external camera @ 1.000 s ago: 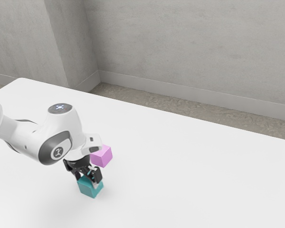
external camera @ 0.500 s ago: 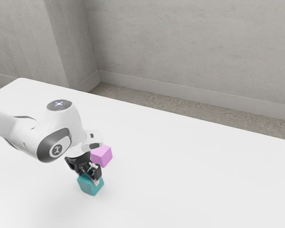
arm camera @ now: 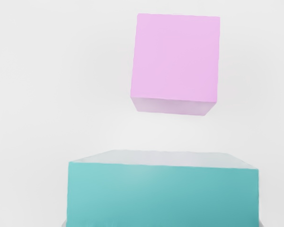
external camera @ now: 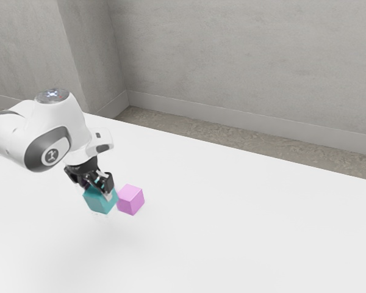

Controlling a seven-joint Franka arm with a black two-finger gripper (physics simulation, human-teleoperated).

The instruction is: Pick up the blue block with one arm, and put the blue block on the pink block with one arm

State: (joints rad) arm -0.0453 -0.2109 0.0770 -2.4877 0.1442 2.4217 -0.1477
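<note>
Our hand point(external camera: 100, 187) is clamped on the blue block point(external camera: 99, 202), a teal-toned cube pinched between both fingers and held clear of the white tabletop point(external camera: 244, 220). The pink block point(external camera: 130, 200) rests on the tabletop just beside it, toward the exterior view's right, not beneath it.

Rm: back wall point(external camera: 244, 55) grey, concrete-look, mottled | jutting wall section point(external camera: 85, 55) at exterior view's left, makes inner corner w/ back wall | pale baseboard point(external camera: 232, 115) along wall foot | floor point(external camera: 250, 139) grey-brown, speckled, strip btwn baseboard & worktop | worktop point(external camera: 262, 213) white, matte, far edge runs diag | light soft, even, faint shadows.
</note>
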